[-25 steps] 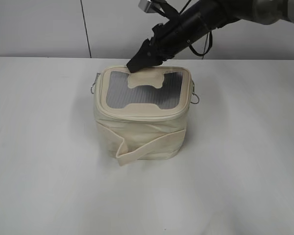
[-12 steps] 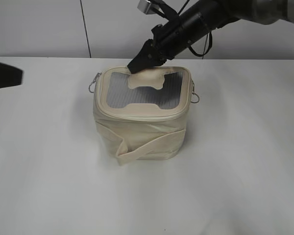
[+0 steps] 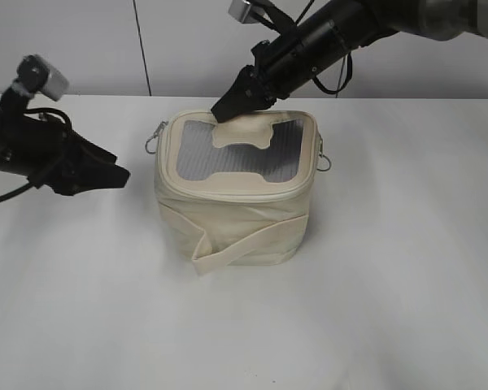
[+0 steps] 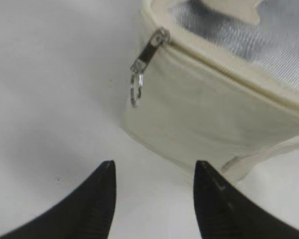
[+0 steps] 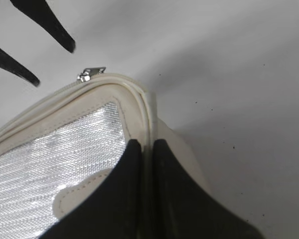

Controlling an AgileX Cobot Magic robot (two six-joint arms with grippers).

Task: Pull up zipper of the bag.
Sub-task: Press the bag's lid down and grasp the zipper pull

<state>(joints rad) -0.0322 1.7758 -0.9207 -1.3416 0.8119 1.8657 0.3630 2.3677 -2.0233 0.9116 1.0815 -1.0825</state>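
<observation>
- The bag [image 3: 236, 191] stands upright in the middle of the white table [image 3: 390, 284], its lid with the grey window [image 3: 228, 154] facing up and a loose band [image 3: 244, 244] slanting across its front.
- The zipper [image 4: 224, 62] runs around the top rim; in the left wrist view it looks closed along the stretch that shows, but the far side of the rim is cut off by the frame.
- One slider [image 4: 149, 47] hangs at the bag's left rear corner with its ring pull [image 4: 135, 89] dangling against the side wall (blurred, so its fine detail is hard to read).
- A second ring [image 3: 324, 161] shows at the bag's right side in the exterior view; its slider is too small to make out.
- The left gripper [image 4: 154, 179] hovers over the table just left of the bag, fingers spread apart and empty, well short of the ring pull.
- The right gripper [image 5: 147, 149] reaches in from the upper right and rests on the lid's back edge; its fingers [image 5: 124, 169] are pinched nearly together over the raised cream rim [image 5: 144, 107].
- The cream rim sits between those tips in the right wrist view; the arm's own body hides the contact in the exterior view.
</observation>
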